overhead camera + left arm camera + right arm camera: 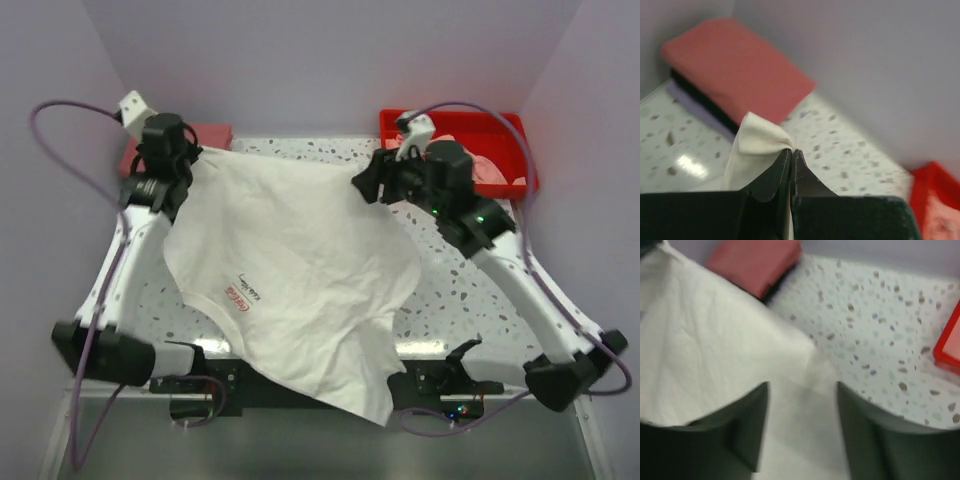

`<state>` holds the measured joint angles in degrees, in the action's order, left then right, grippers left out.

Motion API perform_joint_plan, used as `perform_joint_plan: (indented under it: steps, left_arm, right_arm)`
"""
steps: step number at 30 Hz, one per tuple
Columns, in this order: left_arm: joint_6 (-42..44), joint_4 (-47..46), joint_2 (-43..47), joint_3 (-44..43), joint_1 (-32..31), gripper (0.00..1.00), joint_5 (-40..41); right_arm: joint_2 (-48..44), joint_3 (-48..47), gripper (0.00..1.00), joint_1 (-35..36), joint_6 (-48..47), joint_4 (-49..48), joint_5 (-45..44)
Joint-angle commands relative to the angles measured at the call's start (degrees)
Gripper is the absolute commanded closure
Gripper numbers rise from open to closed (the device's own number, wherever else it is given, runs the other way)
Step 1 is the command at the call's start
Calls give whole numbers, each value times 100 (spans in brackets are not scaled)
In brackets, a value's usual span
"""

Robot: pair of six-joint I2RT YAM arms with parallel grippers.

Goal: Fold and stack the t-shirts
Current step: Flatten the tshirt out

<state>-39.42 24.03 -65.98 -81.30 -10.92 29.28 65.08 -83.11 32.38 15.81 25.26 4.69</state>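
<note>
Left pincer [791, 154]: I read it clenched on the white t-shirt [757, 140] corner.
Right pincer [802, 389]: released; shirt edge lies beneath, running leftward.

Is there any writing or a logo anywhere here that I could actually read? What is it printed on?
Red square print on the white t-shirt: the lettering inside it is too small to read.
Dark script line beside that print, on the same shirt: too small to read.
Folded shirts and red tray: no writing shows on them.
</note>
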Motion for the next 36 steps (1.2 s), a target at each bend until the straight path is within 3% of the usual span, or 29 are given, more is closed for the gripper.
perform_joint_plan:
  steps: [1, 2, 4, 5, 13, 18, 26, 36]
  left_arm:
    - [-275, 1242, -1564, 27, 809, 99, 477]
    - [-312, 1436, -1976, 0, 932, 72, 430]
    - [-242, 1350, -2147, 131, 934, 29, 273]
    - [-224, 1106, -2130, 236, 925, 0, 158]
    - [-136, 76, -1155, 1660, 811, 0, -623]
    - [-171, -4, -838, 2152, 618, 0, -1125]
    - [-408, -179, -592, 2996, -506, 0, -1503]
    - [-637, -496, -688, 4218, -1070, 0, -1829]
  right_arm:
    - [1134, 813, 26, -30, 405, -187, -557]
    - [1391, 901, 1, -48, 422, -144, -478]
    - [1883, 876, 1, -39, 449, -13, -486]
    - [1981, 884, 1, -39, 449, -12, -504]
    - [2536, 911, 1, -100, 484, -196, -382]
    - [2869, 884, 1, -127, 388, -205, -231]
    - [3563, 648, 1, -381, 63, -460, -4]
    - [4733, 137, 1, -408, -307, -487, 305]
